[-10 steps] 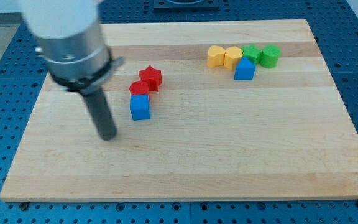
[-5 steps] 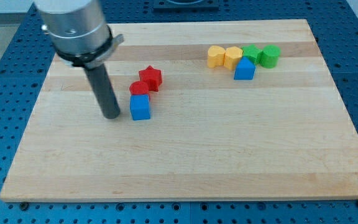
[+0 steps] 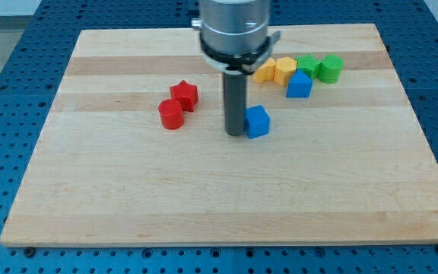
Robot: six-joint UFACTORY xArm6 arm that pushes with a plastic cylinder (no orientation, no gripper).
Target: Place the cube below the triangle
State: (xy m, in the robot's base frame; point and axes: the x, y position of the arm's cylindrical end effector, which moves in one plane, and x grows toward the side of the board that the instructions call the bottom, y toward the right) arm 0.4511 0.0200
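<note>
One blue cube (image 3: 258, 121) sat mid-tabletop (image 3: 204, 198), touching my tip (image 3: 236, 134) at its nine o'clock; the blue triangle (image 3: 299, 84) lay toward one o'clock. No claw existed.

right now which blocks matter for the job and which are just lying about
In the job:
blue cube, touching my tip on its right
blue triangle

Lying about:
red star
red cylinder
two yellow blocks
two green blocks
</note>
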